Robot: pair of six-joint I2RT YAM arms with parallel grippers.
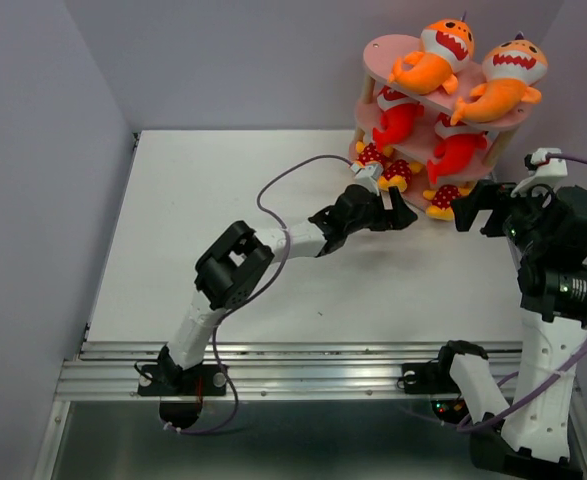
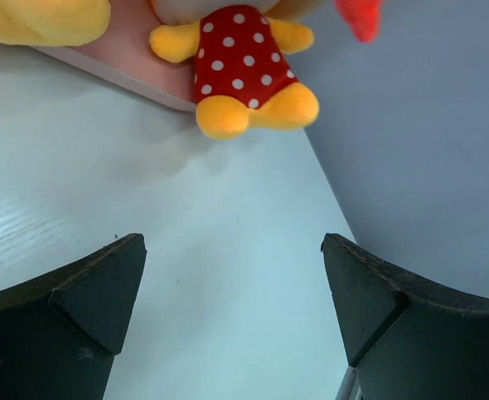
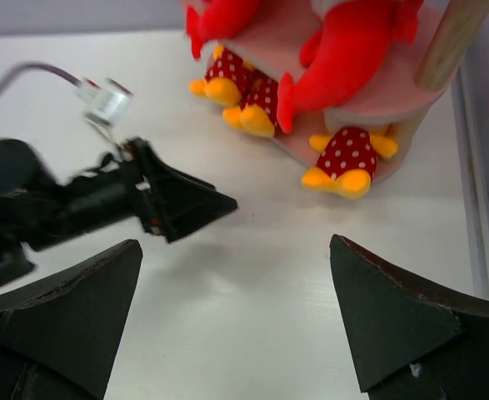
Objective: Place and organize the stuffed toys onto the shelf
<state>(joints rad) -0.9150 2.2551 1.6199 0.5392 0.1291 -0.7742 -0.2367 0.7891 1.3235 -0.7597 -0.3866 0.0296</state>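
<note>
Left gripper [image 2: 234, 243] and right gripper [image 3: 234, 248], both spread and empty, near the pink shelf [image 1: 388, 50]; the polka-dot plush [image 2: 240, 58] looks light, soft and compressible, best pinched across its torso

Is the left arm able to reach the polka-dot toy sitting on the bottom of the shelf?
Probably yes. The left gripper is open and faces the polka-dot toy on the shelf's bottom board, with only bare table between them.
</note>
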